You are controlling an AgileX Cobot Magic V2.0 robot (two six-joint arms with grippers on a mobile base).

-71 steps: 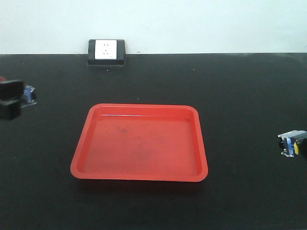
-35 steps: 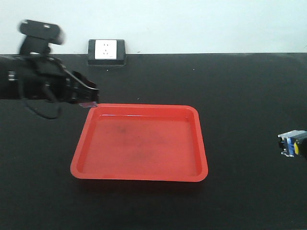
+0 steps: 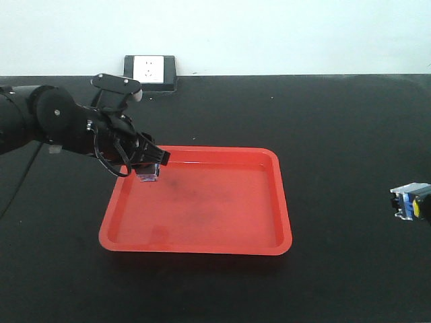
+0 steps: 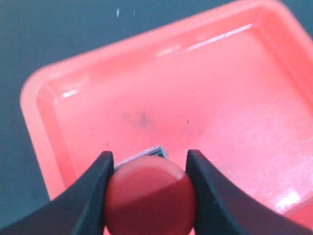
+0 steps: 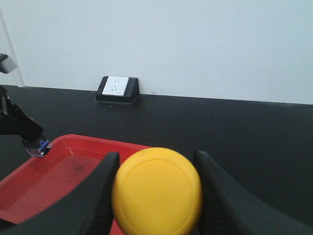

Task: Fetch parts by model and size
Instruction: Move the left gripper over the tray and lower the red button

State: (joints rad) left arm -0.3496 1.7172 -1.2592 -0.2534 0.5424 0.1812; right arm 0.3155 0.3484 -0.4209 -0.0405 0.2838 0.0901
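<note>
My left gripper is shut on the red-capped push-button switch and holds it just above the inside of the red tray, near its far-left corner. In the left wrist view both fingers press the red cap's sides, and a grey edge of the base shows behind it. My right gripper is shut on the yellow-capped switch. In the front view that yellow switch hangs at the far right edge, well right of the tray, with its grey-blue base showing.
A white wall socket on a black block stands at the back edge of the black table. The tray holds nothing else. A white wall rises behind the table.
My left arm has swung from the table's far left edge to the right, carrying the red switch over the tray's far-left corner. The right gripper and yellow switch have not moved.
</note>
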